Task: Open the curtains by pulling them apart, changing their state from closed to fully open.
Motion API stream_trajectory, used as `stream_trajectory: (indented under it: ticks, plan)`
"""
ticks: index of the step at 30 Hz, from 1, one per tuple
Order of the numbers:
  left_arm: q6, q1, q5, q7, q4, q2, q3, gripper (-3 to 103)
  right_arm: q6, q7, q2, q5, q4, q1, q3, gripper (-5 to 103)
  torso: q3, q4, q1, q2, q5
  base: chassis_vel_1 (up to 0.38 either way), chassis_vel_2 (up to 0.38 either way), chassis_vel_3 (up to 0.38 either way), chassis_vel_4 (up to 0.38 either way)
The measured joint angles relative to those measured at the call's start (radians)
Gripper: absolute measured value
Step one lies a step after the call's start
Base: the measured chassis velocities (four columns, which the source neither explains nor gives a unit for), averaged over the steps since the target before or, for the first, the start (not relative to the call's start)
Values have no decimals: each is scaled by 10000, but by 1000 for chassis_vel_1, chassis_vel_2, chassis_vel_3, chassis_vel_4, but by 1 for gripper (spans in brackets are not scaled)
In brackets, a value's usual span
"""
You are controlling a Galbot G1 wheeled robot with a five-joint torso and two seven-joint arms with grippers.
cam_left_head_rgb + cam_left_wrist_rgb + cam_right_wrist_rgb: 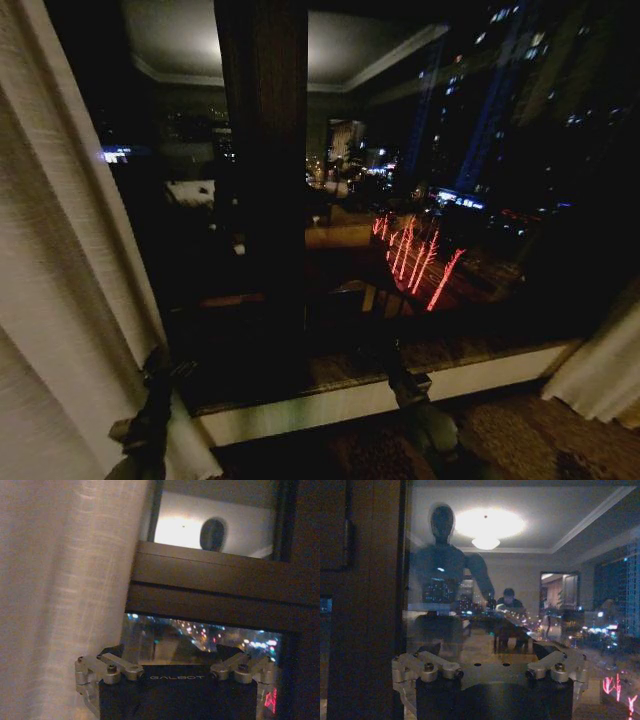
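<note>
The curtains stand pulled apart in the head view. The left cream panel hangs along the left side and the right panel is bunched at the lower right edge, with dark window glass bare between them. My left gripper is low at the inner edge of the left panel. In the left wrist view this gripper is open and holds nothing, with the sheer curtain just beside one finger. My right gripper hangs before the sill. It is also open, facing the glass.
A dark vertical window post divides the glass. A pale stone sill runs below it at gripper height. Patterned carpet lies at the lower right. The glass reflects the lit room.
</note>
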Motion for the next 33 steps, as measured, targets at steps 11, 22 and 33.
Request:
stream_trajectory:
  ticks: [11,22,33]
  plan:
    - [1110,-544,108,-673,-429,343,-79,100,0,1,0,0,0,0,0,100,0,1,0,0,-2,0,0,0,0]
    - [442,-144,1009,-672,-326,94,139,100,0,0,0,0,0,0,0,100,0,1,1,-1,-2,0,0,0,0]
    - [-563,1259,2124,-1100,-947,-502,289,100,0,0,0,0,0,0,0,100,0,1,0,0,-1,0,0,0,0]
